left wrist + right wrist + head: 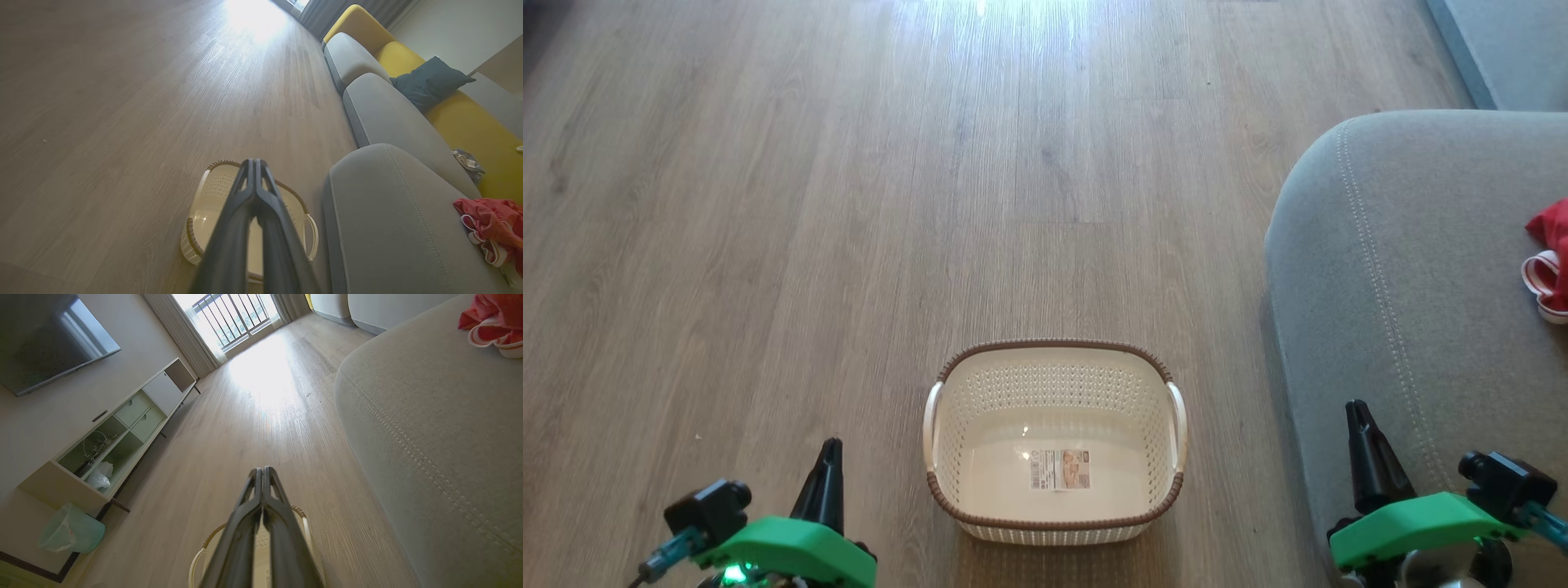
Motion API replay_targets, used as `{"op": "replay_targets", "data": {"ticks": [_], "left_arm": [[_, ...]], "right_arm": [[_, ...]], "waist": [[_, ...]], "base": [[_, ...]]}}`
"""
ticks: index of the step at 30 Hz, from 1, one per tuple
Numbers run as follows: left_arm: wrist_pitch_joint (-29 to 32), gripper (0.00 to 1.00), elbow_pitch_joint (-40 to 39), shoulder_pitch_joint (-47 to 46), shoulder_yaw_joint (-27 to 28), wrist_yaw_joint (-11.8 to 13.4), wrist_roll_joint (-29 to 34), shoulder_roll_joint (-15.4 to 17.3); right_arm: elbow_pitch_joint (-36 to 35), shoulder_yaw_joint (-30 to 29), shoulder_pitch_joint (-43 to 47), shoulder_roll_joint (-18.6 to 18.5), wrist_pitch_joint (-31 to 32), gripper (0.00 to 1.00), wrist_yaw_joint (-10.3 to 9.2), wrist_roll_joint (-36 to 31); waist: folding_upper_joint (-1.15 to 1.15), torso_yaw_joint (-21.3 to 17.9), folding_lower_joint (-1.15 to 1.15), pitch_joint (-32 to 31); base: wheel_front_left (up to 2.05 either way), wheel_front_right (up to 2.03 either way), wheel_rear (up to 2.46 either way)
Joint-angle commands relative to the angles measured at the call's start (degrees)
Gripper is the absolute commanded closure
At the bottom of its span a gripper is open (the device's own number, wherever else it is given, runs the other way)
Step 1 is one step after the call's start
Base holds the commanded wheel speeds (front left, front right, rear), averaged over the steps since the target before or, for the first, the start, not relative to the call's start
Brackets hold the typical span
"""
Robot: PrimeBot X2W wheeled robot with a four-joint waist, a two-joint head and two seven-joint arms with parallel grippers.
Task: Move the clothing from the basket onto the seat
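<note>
Already on the seat (1405,269): the red clothing (1553,261), bunched at the right edge of the head view, well apart from the basket (1054,388).
The cream basket stands on the wooden floor (849,204) at lower centre, near the grey seat's rounded corner, with a paper label (1059,469) lying flat on its bottom. The left gripper (831,457) at lower left and the right gripper (1357,416) at lower right are both closed, fingers pressed together; the right one shows against the seat's left edge.
</note>
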Motion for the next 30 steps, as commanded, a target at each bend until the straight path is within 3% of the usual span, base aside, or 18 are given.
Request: {"op": "replay_targets", "data": {"ticks": [1,30], "left_arm": [[0.3,1.0,-1.8,-3.2,1.3,-0.4,-1.3,0.2],[4.8,1.0,-1.6,-5.1,4.8,-3.0,-17.7,0.3]], "right_arm": [[-1.6,-0.2,-3.0,-0.7,0.5,1.0,0.13,1.6],[-0.9,-1.5,-5.2,-0.9,5.0,1.0,0.23,19.6]], "waist": [[0.0,0.0,0.0,0.0],[0.0,-1.1,0.0,0.3]], "base": [[0.0,0.0,0.0],[0.0,0.0,0.0]]}}
